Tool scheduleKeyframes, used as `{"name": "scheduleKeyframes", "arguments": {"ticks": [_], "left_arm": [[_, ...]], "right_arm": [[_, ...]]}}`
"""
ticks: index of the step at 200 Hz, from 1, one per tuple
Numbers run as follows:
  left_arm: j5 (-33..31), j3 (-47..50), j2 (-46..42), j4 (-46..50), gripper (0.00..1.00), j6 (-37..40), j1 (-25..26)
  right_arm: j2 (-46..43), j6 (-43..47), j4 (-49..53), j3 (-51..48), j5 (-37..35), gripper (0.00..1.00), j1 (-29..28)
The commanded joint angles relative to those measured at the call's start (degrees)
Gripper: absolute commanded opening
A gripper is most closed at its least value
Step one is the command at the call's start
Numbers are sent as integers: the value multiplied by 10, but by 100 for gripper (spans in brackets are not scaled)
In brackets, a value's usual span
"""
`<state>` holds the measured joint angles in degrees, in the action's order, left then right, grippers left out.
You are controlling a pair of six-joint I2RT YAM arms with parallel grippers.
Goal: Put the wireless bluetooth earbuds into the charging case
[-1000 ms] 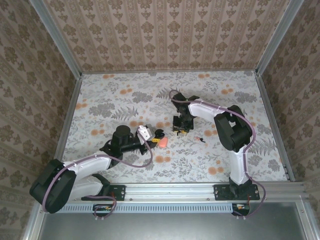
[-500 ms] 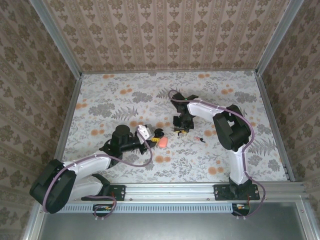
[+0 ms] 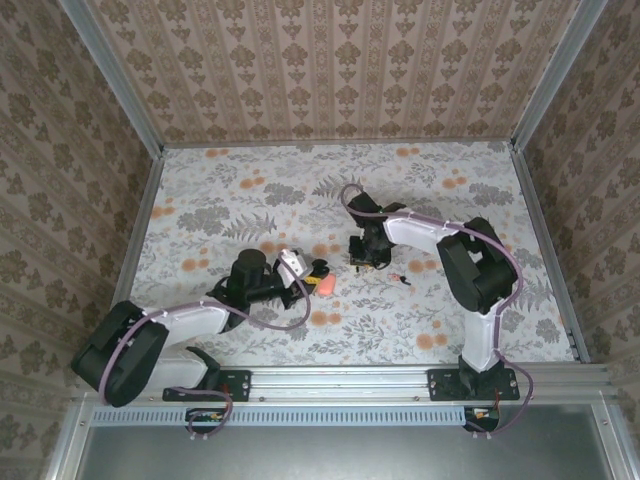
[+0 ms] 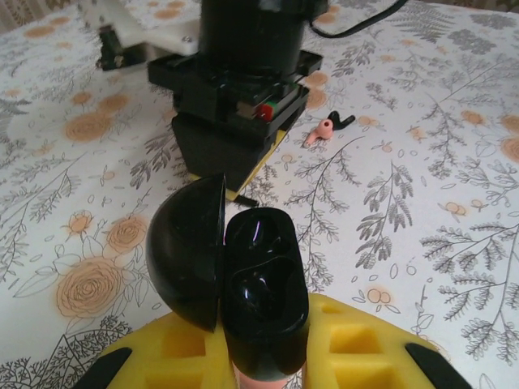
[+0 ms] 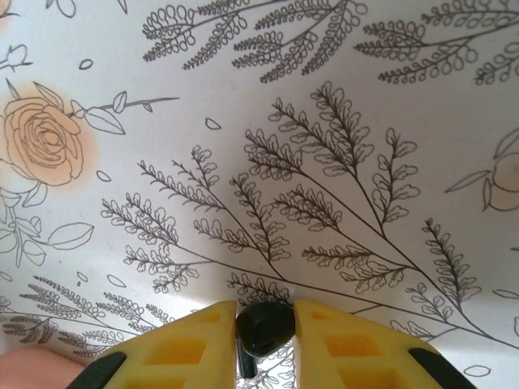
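Since a second ago both arms have shifted slightly: the left one pushed its wrist a bit toward the middle, and the right one swung its elbow outward with its wrist low over the same spot.

Left claw [image 3: 308, 273] is closed snug on the case [image 4: 263, 301], yellow pads on either flank. The lid [image 4: 188, 255] is thrown open to the left and the glossy black wells face up and forward. I read that as holding the case steady and open as a target for the other arm. Can't tell if its base touches the bench [image 3: 230, 190].

Right claw [image 5: 265, 314] is nearly closed, pinching one black earbud [image 5: 265, 328] between the pad tips, bud up and stem down, just above the bench. My guess is that it is gripped by the bud so the stem can drop into a well. It sits near the case, just beyond it in the left wrist view, not over it yet.

Two more earbuds lie loose on the bench right of that claw, one pink and one black, untouched. No bud is in the case, so I judge this the first carry.
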<state>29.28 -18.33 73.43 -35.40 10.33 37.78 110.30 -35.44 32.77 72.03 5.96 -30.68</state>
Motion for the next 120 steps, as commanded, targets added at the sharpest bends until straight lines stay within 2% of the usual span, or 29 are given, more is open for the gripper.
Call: {"name": "scheduleKeyframes", "arguments": {"ticks": [1,42,120], "left_arm": [[-18,-21,27,-58,10,-25,-3],[-34,-34,92,-122,9,-46,9],[-48,-64,179,-181,9,-53,26]], "right_arm": [[-45,-15,-93,-50,-32,22,-1],[-109,-30,-235,-151,-39,21,-1],[-210,-60,-491,-309,-9,20,-1]]}}
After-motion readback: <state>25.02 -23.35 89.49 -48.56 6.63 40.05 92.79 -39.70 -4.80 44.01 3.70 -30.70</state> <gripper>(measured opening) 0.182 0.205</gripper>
